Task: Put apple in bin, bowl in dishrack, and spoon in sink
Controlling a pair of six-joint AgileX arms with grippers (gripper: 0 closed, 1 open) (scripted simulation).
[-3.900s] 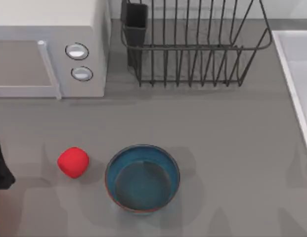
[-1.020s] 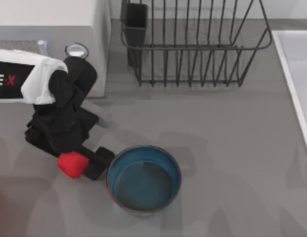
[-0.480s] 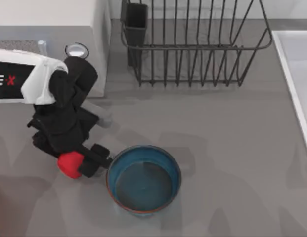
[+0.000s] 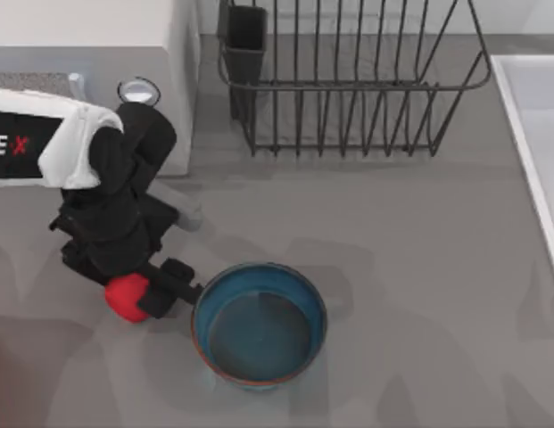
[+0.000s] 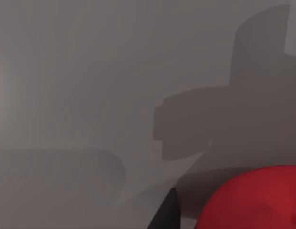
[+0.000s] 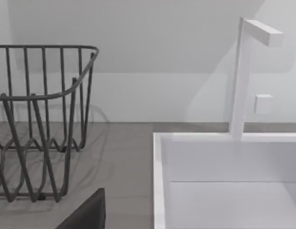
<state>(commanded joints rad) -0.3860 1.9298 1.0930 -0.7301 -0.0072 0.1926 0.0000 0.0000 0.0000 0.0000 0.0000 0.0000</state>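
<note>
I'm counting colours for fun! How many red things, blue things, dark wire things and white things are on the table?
Red: 1, the apple, at the left gripper.
Blue: 1, the bowl.
Dark wire: 1, the dishrack.
White: 2, the sink and the box with round knobs.
Total: 5

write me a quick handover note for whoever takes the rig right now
Left gripper: low at the table's left, fingers closed around the apple, just left of the bowl.
Right arm: parked by the sink, a dark part of it at the wrist view's edge.
Bowl sits on the table; dishrack at the back holds no bowl.
Done: apple gripped, nothing placed.
Left: apple to bin, bowl to dishrack, spoon to sink.
</note>
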